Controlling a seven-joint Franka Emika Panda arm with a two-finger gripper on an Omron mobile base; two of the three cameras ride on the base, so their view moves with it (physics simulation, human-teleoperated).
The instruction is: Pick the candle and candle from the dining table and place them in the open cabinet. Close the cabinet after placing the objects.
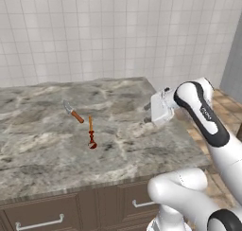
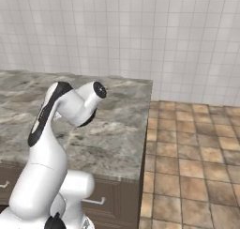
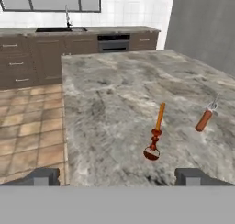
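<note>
A thin orange taper candle [image 1: 90, 133] with a dark red base lies on the grey marble dining table [image 1: 42, 149], roughly at its middle. In the hand view the candle [image 3: 156, 135] lies just beyond the fingertips, base nearest them. My gripper [image 1: 143, 120] hovers over the table's right part, to the right of the candle and apart from it. It points toward the candle and stands open [image 3: 118, 177] with nothing between its fingers. The open cabinet is out of view.
A knife [image 1: 73, 112] with an orange handle lies behind and left of the candle, seen also in the hand view as the knife [image 3: 204, 119]. Tiled floor [image 2: 197, 157] runs past the table's right edge. A far counter [image 3: 78, 39] carries drawers, sink and oven.
</note>
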